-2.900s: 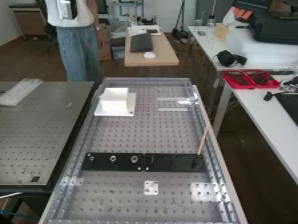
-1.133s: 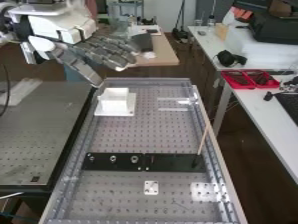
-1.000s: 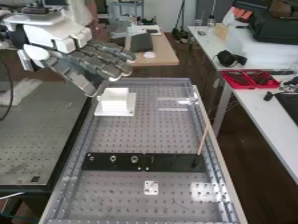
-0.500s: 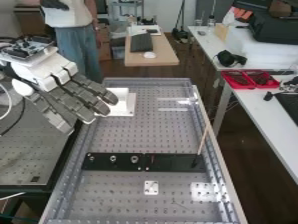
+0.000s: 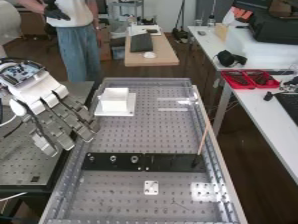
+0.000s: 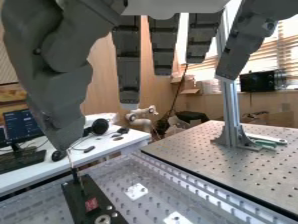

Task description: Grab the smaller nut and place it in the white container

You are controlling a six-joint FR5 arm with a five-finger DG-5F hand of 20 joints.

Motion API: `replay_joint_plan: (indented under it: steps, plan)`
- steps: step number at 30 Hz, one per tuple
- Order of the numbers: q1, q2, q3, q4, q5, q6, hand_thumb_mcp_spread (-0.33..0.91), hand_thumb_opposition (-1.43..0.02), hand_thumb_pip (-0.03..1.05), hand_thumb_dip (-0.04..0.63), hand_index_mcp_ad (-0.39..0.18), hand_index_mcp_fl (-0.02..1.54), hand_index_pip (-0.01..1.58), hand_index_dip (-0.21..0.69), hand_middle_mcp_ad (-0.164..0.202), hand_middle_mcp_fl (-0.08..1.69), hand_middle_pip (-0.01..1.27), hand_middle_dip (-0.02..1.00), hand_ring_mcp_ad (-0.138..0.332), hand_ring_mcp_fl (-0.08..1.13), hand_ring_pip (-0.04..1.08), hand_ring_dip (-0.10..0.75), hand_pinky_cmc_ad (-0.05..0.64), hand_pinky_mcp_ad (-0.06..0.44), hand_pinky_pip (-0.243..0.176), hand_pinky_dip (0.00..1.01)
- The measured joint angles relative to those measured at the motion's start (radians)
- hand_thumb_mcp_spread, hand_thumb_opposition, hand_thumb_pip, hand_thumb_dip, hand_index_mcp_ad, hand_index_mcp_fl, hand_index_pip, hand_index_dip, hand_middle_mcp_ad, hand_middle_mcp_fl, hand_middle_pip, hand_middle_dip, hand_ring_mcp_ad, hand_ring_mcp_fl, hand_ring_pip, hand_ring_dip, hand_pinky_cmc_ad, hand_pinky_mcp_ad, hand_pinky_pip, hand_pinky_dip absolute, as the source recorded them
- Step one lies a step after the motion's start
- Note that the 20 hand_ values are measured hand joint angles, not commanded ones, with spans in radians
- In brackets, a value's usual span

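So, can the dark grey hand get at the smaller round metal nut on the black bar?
Probably yes: the hand is open, and nothing seems to stand between it and the smaller nut. Only the larger metal nut close beside may crowd the grasp.

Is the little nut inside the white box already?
No, the smaller nut stands on the black bar, away from the white container.

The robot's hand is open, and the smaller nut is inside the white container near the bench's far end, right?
Not quite: the high view shows the smaller nut on the black bar beside the larger nut, not in the white container. The hand is open, and the container is near the far end of the bench.
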Motion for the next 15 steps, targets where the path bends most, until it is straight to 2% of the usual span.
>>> replay_joint_plan:
  steps: [5,11,12,15]
  plan:
    - [0.045,-0.046,-0.039,0.095,0.083,-0.002,0.32,-0.80,0.64,0.108,-0.075,0.30,0.90,0.019,0.091,0.12,0.14,0.17,0.150,0.01,0.10,0.040,0.340,0.264,-0.094,0.53]
    - [0.104,-0.113,-0.079,0.221,0.195,-0.013,0.33,-0.82,0.67,0.141,-0.087,0.23,1.14,-0.012,0.089,0.11,0.14,0.19,0.145,0.01,0.09,0.051,0.340,0.262,-0.094,0.53]
    - [0.107,-0.119,-0.082,0.228,0.204,-0.011,0.33,-0.82,0.71,0.141,-0.086,0.24,1.20,-0.010,0.089,0.12,0.14,0.19,0.145,0.01,0.09,0.051,0.340,0.264,-0.094,0.53]
    - [0.126,-0.152,-0.092,0.257,0.248,0.013,0.33,-0.84,0.72,0.140,-0.086,0.19,1.31,-0.026,0.093,0.12,0.14,0.19,0.145,0.01,0.10,0.051,0.340,0.264,-0.091,0.54]
